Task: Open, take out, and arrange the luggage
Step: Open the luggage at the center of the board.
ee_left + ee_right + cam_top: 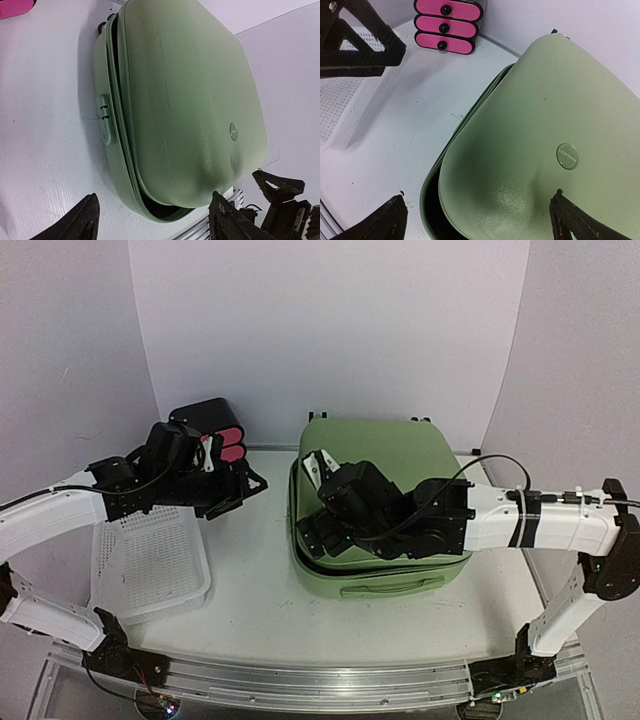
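The light-green luggage (395, 455) lies flat on the table, right of centre. Its lid is slightly ajar, with a dark gap at the near left corner (432, 210). The zipper seam and a side lock (105, 119) show in the left wrist view. My right gripper (315, 530) hovers over that near left corner, open and empty (480, 222), one finger above the table and one above the lid. My left gripper (235, 485) is open and empty (155, 225), left of the luggage (190, 100), pointing at its side.
A small black drawer box with pink fronts (215, 435) stands at the back left, behind my left gripper; it also shows in the right wrist view (447, 25). A white perforated basket (150, 560) sits at the front left. A white backdrop surrounds the table.
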{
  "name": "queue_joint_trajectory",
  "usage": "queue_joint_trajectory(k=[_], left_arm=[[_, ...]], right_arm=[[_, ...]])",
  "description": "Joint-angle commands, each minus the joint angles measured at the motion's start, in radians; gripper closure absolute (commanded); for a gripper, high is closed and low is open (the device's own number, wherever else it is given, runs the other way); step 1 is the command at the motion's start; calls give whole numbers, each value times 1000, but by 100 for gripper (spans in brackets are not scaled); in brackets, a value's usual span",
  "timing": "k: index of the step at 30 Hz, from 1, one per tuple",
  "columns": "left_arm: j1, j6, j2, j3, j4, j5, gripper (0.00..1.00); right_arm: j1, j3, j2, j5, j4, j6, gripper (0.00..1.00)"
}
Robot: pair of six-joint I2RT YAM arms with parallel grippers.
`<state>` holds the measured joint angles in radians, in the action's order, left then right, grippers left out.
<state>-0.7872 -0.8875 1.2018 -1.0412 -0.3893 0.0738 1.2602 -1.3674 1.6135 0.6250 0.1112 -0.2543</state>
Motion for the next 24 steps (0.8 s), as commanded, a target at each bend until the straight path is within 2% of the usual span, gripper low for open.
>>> queue_joint_trajectory(k=[1,9,13,17,24], left_arm=[[27,49,-2,8,7,37,24],[66,65,79,-5,62,102,23],[66,73,144,-23,168,181,15],[66,59,227,-74,187,225,4],[66,24,316,-104,219,255,3]], right_arm=[[2,-28,-31,8,22,-6,2],[1,43,-91,15,0,-23,2],[1,62,-110,45,-20,-5,2],[1,78,-131,67,-34,11,2],[1,119,-191,103,-39,18,2]])
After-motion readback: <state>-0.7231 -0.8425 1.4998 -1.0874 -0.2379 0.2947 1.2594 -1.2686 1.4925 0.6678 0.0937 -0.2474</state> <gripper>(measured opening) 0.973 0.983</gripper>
